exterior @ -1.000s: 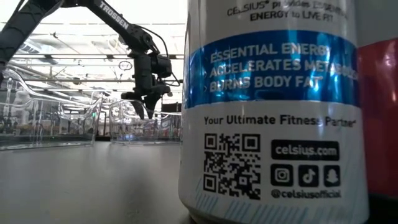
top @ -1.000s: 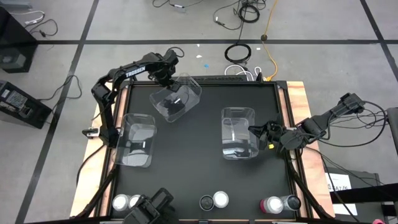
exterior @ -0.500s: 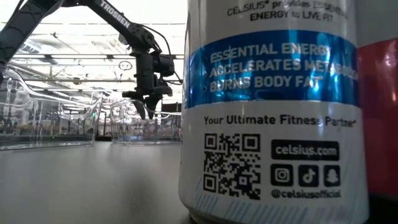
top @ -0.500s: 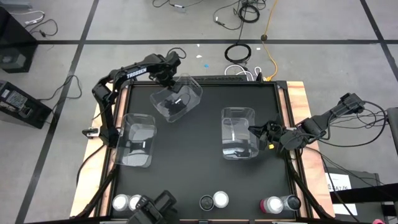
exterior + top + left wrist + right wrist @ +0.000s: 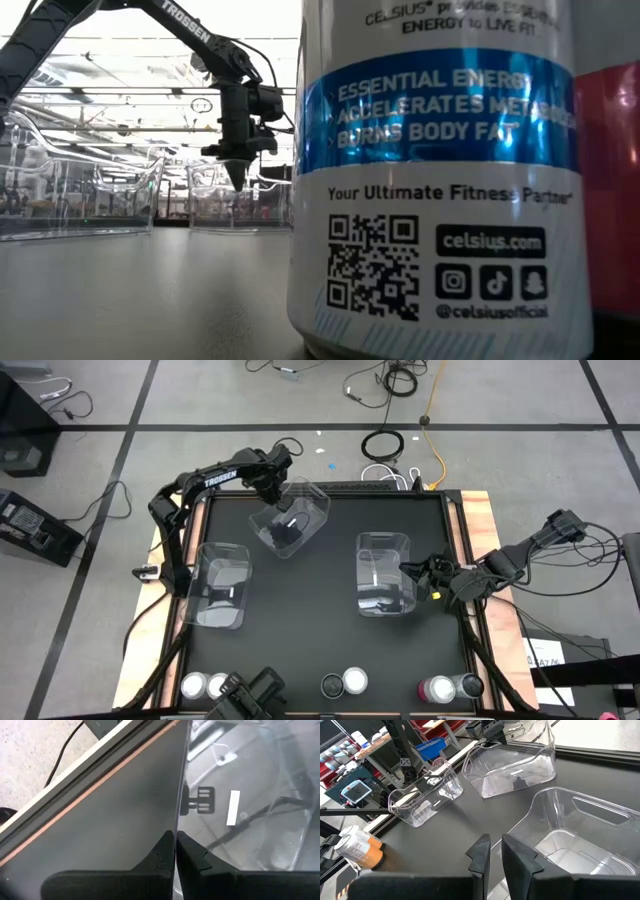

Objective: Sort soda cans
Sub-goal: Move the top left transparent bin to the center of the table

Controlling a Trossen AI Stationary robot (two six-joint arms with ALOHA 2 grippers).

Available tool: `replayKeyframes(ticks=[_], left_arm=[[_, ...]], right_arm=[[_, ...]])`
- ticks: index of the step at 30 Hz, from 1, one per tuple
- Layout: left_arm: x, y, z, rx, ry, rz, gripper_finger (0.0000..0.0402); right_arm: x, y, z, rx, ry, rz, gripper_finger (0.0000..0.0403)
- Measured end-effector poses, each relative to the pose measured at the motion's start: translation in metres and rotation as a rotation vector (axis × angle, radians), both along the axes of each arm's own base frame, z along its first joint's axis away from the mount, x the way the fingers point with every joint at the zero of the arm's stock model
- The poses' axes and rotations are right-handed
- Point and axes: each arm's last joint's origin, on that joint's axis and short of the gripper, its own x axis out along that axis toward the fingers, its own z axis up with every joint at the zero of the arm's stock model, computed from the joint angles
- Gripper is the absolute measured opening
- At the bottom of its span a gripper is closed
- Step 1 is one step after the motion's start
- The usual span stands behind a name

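Six soda cans stand upright in pairs along the near edge: left, middle and right. In the low view a white can with a blue band (image 5: 430, 170) fills the foreground, with a red can (image 5: 612, 200) beside it. Three clear bins rest on the black table: far-left (image 5: 292, 520), left (image 5: 220, 586), right (image 5: 385, 574). My left gripper (image 5: 277, 488) is shut at the far-left bin's far wall. My right gripper (image 5: 404, 569) is at the right bin's right wall, fingers nearly together. My left gripper pinches the far-left bin's wall (image 5: 178, 815) at its rim, one finger (image 5: 192, 855) inside the bin and one outside, coming from above and pointing down (image 5: 238, 180). The bin's base stays on the table. My right gripper has the right bin's wall rim (image 5: 520, 827) running into the narrow gap between its fingers, coming level from the table's right side. The fingers hide the place of contact. The bin sits flat on the table.
The middle of the black table (image 5: 300, 640) between bins and cans is bare. A wooden border (image 5: 495, 550) frames the table. Cables lie on the floor beyond the far edge. The right wrist view shows two cans (image 5: 356, 847) at the table corner and shelving behind.
My left gripper has moved a little toward the table's right, closing on the far-left bin's wall. The bin has slid rightward with it along the table and turned slightly. The right arm and the other bins have kept still.
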Motion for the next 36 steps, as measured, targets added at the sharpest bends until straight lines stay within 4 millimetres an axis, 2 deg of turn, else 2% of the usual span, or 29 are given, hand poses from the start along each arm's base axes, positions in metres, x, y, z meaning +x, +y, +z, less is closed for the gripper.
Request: replayKeyframes(ticks=[7, 15, 23, 30, 36], left_arm=[[0.003, -0.007, 0.000, -0.056, -0.016, 0.053, 0.0005], [0.021, -0.031, 0.000, -0.096, -0.005, 0.142, 0.0003], [0.049, -0.074, 0.000, -0.132, -0.004, 0.260, 0.0003], [0.074, -0.120, 0.000, -0.156, -0.013, 0.362, 0.0002], [0.087, -0.159, 0.000, -0.154, -0.002, 0.444, 0.0002]], right_arm=[[0.000, 0.000, 0.000, -0.001, -0.001, -0.002, 0.0038], [-0.002, -0.001, -0.003, -0.102, 0.068, 0.032, 0.0038], [-0.004, -0.002, -0.006, -0.157, 0.117, 0.049, 0.0038], [-0.004, -0.002, -0.006, -0.162, 0.126, 0.050, 0.0038], [-0.004, -0.002, -0.006, -0.194, 0.141, 0.069, 0.0038]])
